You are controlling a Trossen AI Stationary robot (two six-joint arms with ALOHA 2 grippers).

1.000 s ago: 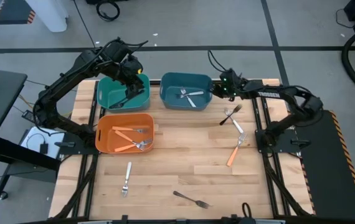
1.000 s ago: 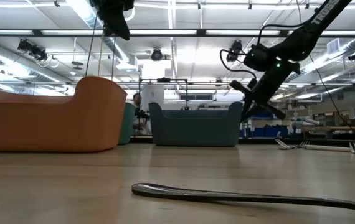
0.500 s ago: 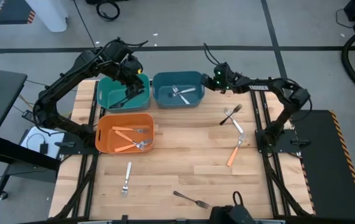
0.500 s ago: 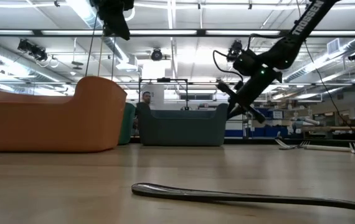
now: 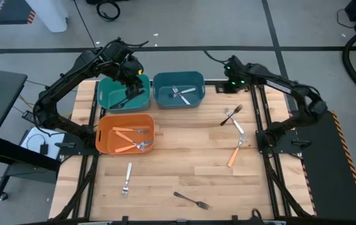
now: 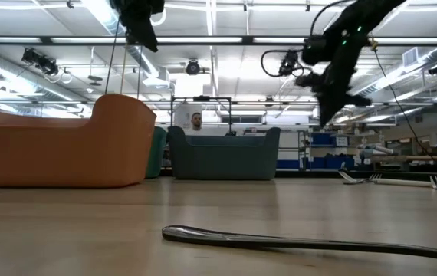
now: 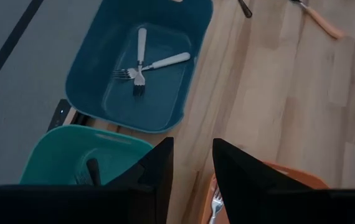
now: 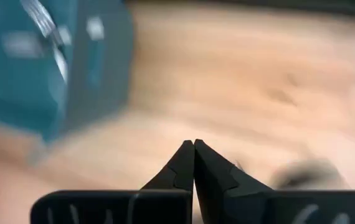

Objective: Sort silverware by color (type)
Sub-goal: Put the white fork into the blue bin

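No readable writing; right end effector (image 8: pixel 194 149) pinched empty, left end effector (image 7: pixel 192 163) narrowly parted, empty.

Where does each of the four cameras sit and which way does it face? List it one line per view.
High view: above the table, looking straight down; both arms show, left gripper over the teal bin, right gripper beside the blue bin.
Low view: at tabletop level, looking across a fork into the room.
Left wrist view: looks down past its open fingers.
Right wrist view: looks past shut fingers at bare wood.
Shared: the blue bin shows in all four.
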